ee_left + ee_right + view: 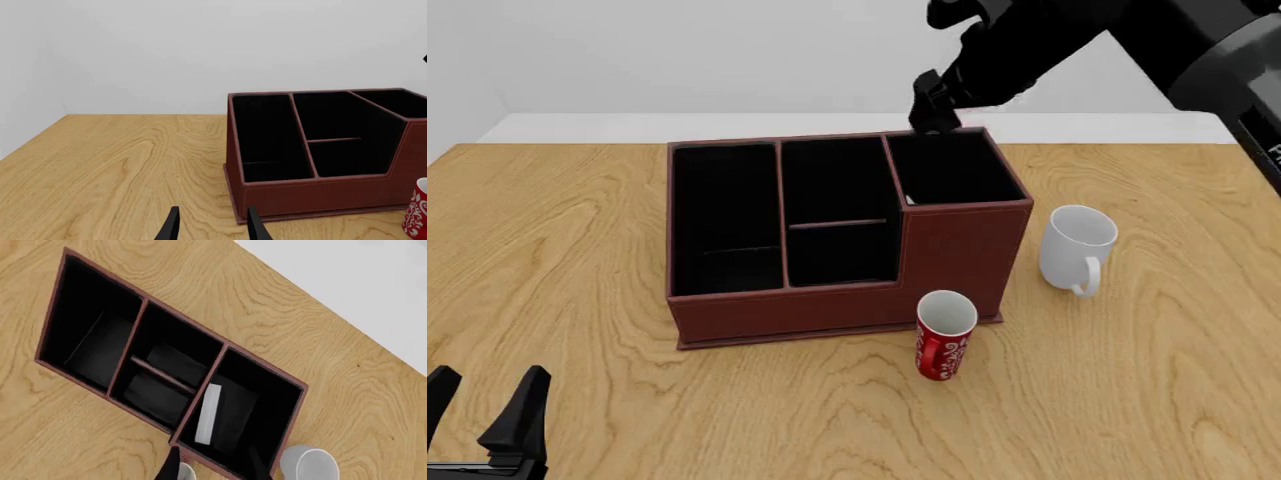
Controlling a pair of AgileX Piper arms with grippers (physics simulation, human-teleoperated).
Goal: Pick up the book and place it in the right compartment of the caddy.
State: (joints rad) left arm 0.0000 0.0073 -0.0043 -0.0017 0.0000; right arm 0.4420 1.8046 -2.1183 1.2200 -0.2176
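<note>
The reddish-brown caddy [787, 310] stands mid-table; it also shows in the left wrist view [320, 192] and the right wrist view [51, 305]. The book [208, 414] stands inside the right compartment [257, 395], white page edges up, against the divider wall. In the front view only a white sliver of it [909, 200] shows in that compartment [954, 170]. My right gripper [936, 108] is open and empty, above the compartment's back edge; its fingers frame the cell in the right wrist view [213, 467]. My left gripper [481, 415] is open and empty at the near left.
A red mug stands in front of the caddy's right part and shows in the left wrist view [417, 210]. A white mug [1077, 245] stands to the caddy's right. The other cells hold nothing but black lining.
</note>
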